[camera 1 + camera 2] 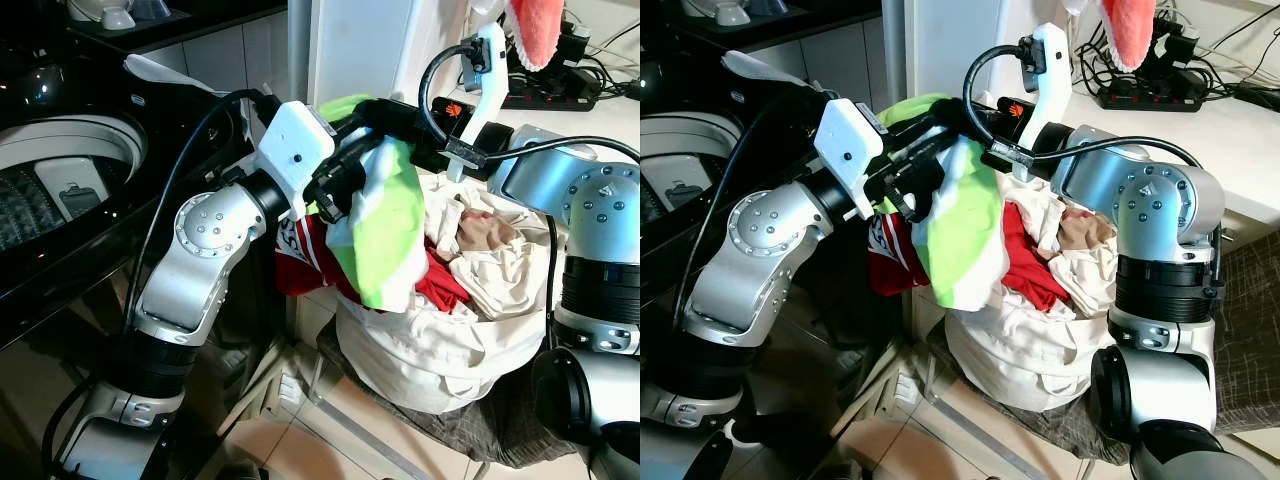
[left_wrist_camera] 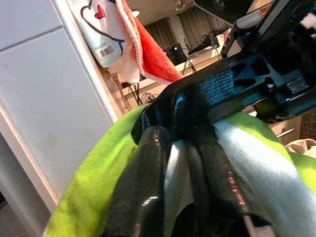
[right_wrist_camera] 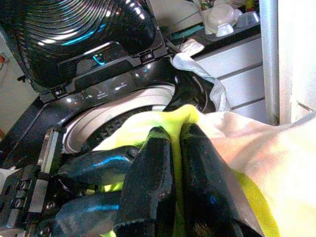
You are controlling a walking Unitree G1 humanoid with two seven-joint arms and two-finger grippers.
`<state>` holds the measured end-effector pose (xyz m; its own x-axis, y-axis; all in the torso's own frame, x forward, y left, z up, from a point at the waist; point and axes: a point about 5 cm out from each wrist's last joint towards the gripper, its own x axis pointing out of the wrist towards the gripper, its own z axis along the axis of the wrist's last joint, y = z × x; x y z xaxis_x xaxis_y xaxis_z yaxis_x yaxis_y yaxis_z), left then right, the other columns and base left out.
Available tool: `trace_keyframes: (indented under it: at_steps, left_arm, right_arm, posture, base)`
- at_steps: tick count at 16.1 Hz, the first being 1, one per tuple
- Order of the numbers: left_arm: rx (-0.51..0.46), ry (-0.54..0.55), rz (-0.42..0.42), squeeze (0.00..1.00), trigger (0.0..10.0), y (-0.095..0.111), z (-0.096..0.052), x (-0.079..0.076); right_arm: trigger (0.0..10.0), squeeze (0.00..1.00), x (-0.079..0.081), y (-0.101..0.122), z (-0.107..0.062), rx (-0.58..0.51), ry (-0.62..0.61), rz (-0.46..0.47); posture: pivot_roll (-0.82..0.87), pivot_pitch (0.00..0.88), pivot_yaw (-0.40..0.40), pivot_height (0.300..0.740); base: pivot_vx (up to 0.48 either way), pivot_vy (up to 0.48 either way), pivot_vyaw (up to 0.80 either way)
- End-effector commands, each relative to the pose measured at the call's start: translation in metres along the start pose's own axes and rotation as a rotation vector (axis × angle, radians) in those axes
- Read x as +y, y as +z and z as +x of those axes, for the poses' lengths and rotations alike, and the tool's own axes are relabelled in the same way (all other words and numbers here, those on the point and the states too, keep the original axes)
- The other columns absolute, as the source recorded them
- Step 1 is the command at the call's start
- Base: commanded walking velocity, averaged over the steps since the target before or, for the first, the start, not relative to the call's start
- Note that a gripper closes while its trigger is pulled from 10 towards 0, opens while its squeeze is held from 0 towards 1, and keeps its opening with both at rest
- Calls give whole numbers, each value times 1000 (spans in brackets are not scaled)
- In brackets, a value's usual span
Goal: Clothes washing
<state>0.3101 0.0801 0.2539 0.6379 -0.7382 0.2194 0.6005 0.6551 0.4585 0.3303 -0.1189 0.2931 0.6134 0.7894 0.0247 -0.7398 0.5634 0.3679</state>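
Jaws of both grippers, left gripper (image 1: 345, 175) and right gripper (image 1: 385, 120), pinch the green-and-white garment (image 1: 385, 235).

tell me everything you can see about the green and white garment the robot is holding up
The green and white garment is a soft, thin-looking fabric in lime green with a broad white panel. It hangs limp and bunched above the cream laundry bag, draping down over a red garment. Both claws pinch its top edge: the left claw and the right claw, fingers closed on the cloth, beside the open washing machine.
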Motion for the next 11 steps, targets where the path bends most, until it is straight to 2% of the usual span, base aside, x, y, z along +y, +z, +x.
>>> trace_keyframes:
  at_steps: [1,6,8,9,10,11]
  left_arm:
    - [220,93,-44,0,0,-42,-11,11]
    - [252,156,-12,0,0,-45,-12,19]
    - [203,160,-31,0,0,-40,-10,19]
    - [109,233,-75,0,5333,-30,-8,26]
    - [44,217,-117,0,10000,-23,-8,27]
    - [-22,184,-145,1000,10000,-15,-11,29]
  right_arm:
    - [0,0,27,21,-3,-90,146,-77]
    - [0,0,26,21,-4,-90,127,-89]
    - [0,0,24,20,-5,-87,119,-91]
    - [0,0,22,19,-6,-83,104,-93]
    - [0,0,20,19,-6,-80,95,-94]
    - [0,0,18,18,-8,-79,81,-94]
  posture:
    - [11,0,-37,740]
    - [6,0,-31,740]
    - [4,0,-28,740]
    - [3,0,-28,740]
    - [3,0,-28,740]
    - [4,0,-30,740]
  base:
    - [0,0,0]
    - [0,0,0]
    - [0,0,0]
    - [0,0,0]
    - [0,0,0]
    - [0,0,0]
